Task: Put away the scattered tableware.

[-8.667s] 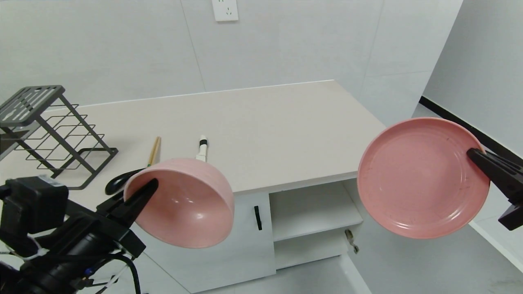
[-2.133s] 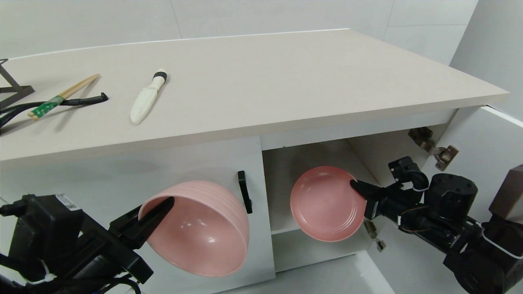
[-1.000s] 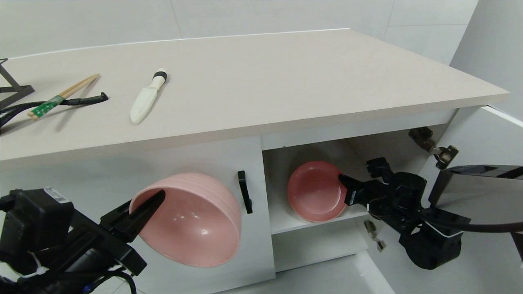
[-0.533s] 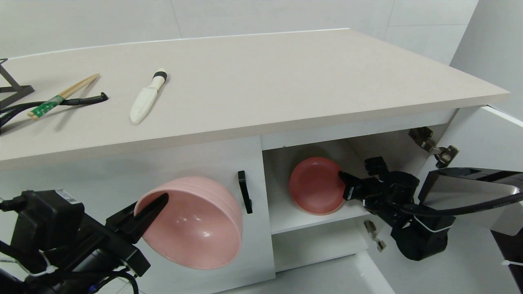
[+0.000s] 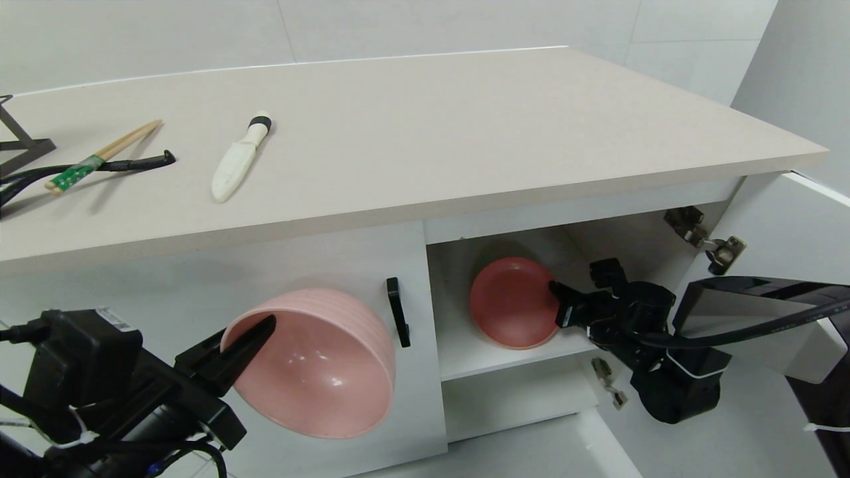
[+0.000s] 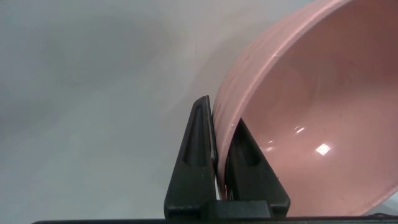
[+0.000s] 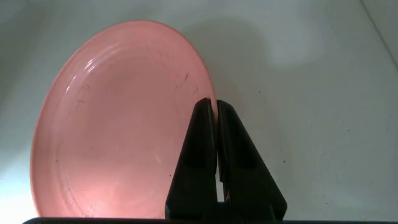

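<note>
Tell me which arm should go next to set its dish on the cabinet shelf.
Right, I'd say. The right tool holds the plate inside the open cabinet, down by the shelf. The left tool holds the bowl outside, in front of the closed door.

Countertop: beige cabinet top bearing wooden chopsticks, black-handled utensil, white sheathed knife.
Shelf: white cabinet shelf beneath tilted round pink plate; contact unclear.
</note>
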You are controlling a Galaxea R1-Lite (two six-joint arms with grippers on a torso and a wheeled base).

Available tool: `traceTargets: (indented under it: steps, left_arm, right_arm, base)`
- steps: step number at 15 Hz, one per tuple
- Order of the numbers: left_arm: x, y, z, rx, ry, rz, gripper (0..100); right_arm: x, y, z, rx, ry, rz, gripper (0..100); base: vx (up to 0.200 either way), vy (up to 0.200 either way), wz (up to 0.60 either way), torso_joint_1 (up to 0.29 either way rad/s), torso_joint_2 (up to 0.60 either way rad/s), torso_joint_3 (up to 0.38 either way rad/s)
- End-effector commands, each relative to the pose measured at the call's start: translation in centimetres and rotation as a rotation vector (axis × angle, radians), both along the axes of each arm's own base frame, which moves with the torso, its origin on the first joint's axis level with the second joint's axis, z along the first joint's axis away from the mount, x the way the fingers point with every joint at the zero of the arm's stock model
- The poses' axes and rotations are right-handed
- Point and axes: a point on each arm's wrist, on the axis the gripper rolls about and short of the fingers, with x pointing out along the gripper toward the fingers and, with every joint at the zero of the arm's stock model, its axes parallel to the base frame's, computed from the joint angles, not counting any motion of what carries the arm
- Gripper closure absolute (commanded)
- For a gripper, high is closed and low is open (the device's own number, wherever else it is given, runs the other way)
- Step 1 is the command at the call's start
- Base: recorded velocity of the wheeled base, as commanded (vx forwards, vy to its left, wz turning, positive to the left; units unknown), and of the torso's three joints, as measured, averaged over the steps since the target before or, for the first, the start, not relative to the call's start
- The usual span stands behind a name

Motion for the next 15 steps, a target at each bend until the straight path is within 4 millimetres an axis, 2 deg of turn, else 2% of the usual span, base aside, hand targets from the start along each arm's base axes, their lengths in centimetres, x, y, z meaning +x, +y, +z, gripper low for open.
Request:
traceTargets:
  steps: [1, 2, 8, 9, 11, 12, 14, 15]
  left_arm:
    - [0.0, 0.0, 0.0, 0.000, 0.001, 0.000, 100]
    - [0.0, 0.0, 0.0, 0.001, 0.002, 0.000, 100]
    - [0.2, -0.1, -0.4, 0.009, 0.019, 0.000, 100]
    - [0.2, -0.1, -0.4, 0.010, 0.022, 0.000, 100]
    - [0.2, -0.1, -0.4, 0.005, 0.022, 0.000, 100]
    - [0.2, -0.1, -0.4, 0.004, 0.023, 0.000, 100]
    - [0.0, -0.6, 0.0, -0.019, 0.010, -0.032, 100]
    - [-0.2, -0.9, 0.0, -0.020, 0.010, -0.047, 100]
  right_arm:
    - [0.0, 0.0, -0.2, -0.001, 0.003, 0.000, 100]
    - [0.0, 0.0, -0.4, -0.002, 0.008, 0.001, 0]
    - [-0.1, 0.1, -0.1, -0.003, 0.001, 0.006, 0]
    - [-0.1, 0.2, 0.5, -0.003, -0.013, 0.007, 0]
    - [-1.0, 0.0, 3.7, 0.012, -0.068, 0.007, 0]
    - [-2.2, -0.3, 4.9, 0.011, -0.068, 0.010, 0]
    - [-8.0, -1.3, 7.5, -0.043, -0.030, 0.031, 0]
    - [-9.3, -1.5, 8.0, -0.051, -0.020, 0.034, 0]
  base:
    - [0.000, 0.000, 0.00, 0.000, 0.00, 0.000]
    - [0.000, 0.000, 0.00, 0.000, 0.00, 0.000]
    - [0.000, 0.000, 0.00, 0.000, 0.00, 0.000]
    - [0.000, 0.000, 0.00, 0.000, 0.00, 0.000]
    - [0.000, 0.000, 0.00, 0.000, 0.00, 0.000]
    - [0.000, 0.000, 0.00, 0.000, 0.00, 0.000]
    - [0.000, 0.000, 0.00, 0.000, 0.00, 0.000]
    - [0.000, 0.000, 0.00, 0.000, 0.00, 0.000]
